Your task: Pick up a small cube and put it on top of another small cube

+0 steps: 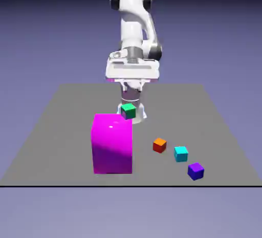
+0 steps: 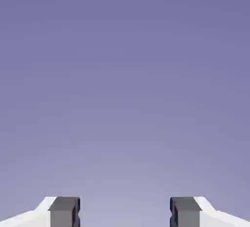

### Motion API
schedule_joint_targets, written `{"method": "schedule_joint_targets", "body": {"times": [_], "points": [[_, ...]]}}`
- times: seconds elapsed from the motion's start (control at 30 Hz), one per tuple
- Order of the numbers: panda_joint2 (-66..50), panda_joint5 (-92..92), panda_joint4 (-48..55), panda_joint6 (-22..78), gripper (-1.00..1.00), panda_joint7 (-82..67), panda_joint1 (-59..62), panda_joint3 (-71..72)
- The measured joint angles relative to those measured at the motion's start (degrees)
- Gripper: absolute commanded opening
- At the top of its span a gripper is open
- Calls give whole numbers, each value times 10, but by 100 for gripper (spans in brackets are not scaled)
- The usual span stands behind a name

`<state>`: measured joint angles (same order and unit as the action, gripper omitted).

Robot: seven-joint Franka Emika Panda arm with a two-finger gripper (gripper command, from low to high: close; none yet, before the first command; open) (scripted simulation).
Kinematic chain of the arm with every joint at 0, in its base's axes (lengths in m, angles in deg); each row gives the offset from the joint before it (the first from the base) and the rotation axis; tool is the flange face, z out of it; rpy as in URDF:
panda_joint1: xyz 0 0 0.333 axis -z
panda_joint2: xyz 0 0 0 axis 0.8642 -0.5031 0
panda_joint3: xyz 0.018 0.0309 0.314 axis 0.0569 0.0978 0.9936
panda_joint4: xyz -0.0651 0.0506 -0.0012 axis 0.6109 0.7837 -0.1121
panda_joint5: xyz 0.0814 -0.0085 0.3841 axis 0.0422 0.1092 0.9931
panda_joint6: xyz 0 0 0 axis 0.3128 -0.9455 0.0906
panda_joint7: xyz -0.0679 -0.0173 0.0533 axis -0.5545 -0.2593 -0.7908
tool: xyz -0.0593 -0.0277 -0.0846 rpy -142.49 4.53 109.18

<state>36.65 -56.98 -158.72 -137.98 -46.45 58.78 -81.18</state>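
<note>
hand (image 2: 125, 214): fingers spread, empty, facing backdrop | small orange-red cube (image 1: 159, 145): tabletop, 4 o'clock of big magenta block (image 1: 112, 144) | small green cube (image 1: 128, 111): on top of block | risk: arm clipping block, or grabbing neighbouring cyan cube (image 1: 180, 153)

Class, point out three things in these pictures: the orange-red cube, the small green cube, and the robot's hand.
orange-red cube (image 1: 159, 145): exterior view, on its front face.
green cube (image 1: 128, 110): exterior view, on its green top.
hand (image 2: 125, 214): hand view, midway between the two open fingertips.
</note>
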Motion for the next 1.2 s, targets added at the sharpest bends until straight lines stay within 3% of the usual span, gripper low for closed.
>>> {"method": "schedule_joint_targets", "body": {"times": [0.8, 0.87, 0.97, 1.0, 1.07, 1.2], "points": [[-498, -208, 241, 568, 0, -1, -65, 227], [-508, -212, 246, 579, 0, -1, -66, 232], [-562, -262, 216, 504, 0, 32, -69, 200], [-571, -270, 211, 492, -100, 38, -70, 195], [-571, -270, 211, 492, -100, 38, -70, 195], [-513, -203, 249, 588, -100, -14, -72, 232]]}}
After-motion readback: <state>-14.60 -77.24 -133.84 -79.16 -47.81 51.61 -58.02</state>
